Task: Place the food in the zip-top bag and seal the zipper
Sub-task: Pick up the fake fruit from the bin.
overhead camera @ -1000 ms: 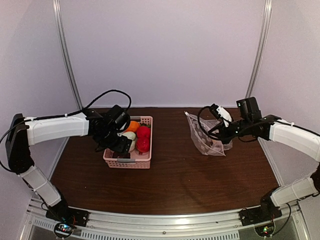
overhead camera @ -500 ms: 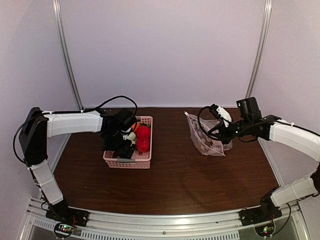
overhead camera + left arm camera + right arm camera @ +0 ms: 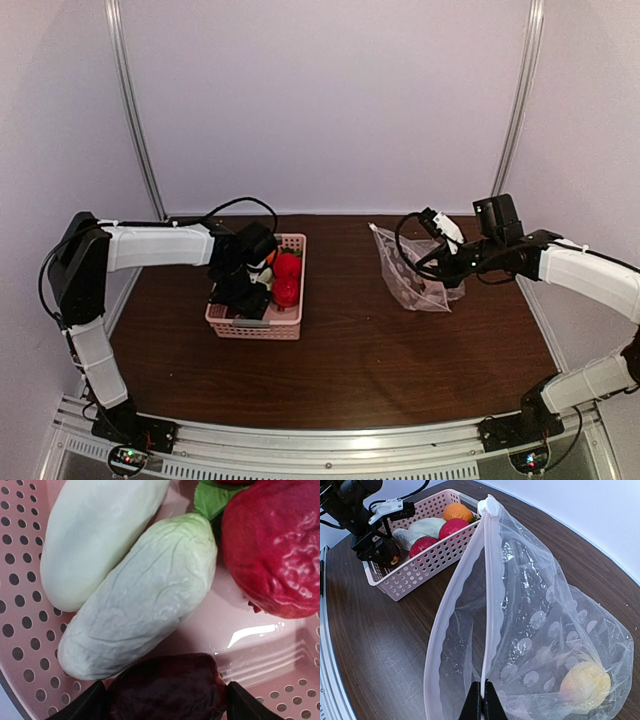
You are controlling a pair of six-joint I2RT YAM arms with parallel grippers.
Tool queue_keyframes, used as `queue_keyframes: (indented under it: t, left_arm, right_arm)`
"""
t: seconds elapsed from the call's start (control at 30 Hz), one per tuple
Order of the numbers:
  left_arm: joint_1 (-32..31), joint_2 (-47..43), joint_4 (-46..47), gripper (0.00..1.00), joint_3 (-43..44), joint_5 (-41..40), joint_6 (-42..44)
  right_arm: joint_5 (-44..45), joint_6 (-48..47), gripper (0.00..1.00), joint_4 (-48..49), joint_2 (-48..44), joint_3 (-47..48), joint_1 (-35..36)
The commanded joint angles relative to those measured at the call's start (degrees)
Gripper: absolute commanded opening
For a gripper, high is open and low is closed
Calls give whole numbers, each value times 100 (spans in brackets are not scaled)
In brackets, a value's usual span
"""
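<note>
Dark wood table [image 3: 350, 370], white walls. Down in the basket [image 3: 255, 328], the left gripper [image 3: 162, 702] has its jaws spread astride a dark-red piece [image 3: 165, 682]. That piece sits at 6 o'clock in the wrist view, long axis 9-to-3, jaw to jaw; contact is unclear. The forearm is level and the wrist pitched down. At 3 o'clock, well apart, the right gripper [image 3: 482, 700] pinches the zipper [image 3: 487, 580], holding the bag [image 3: 540, 630] open with a yellow piece [image 3: 585, 682] inside.
</note>
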Motion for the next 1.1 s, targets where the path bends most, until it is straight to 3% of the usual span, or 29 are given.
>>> queue_keyframes:
  t: [0.0,0.23,0.77,1.07]
  left_arm:
    - [21,30,-93,78,145,305,5]
    - [21,-271,-293,66,392,417,16]
    - [13,-695,-234,64,1062,647,-19]
    - [-310,-1149,1897,62,823,1873,-317]
  right_arm:
    - [-60,-15,0,37,41,-27,-15]
    - [-31,-45,0,38,33,-35,-15]
    - [4,-54,0,37,6,-35,-15]
    - [-35,-15,0,53,40,-21,-16]
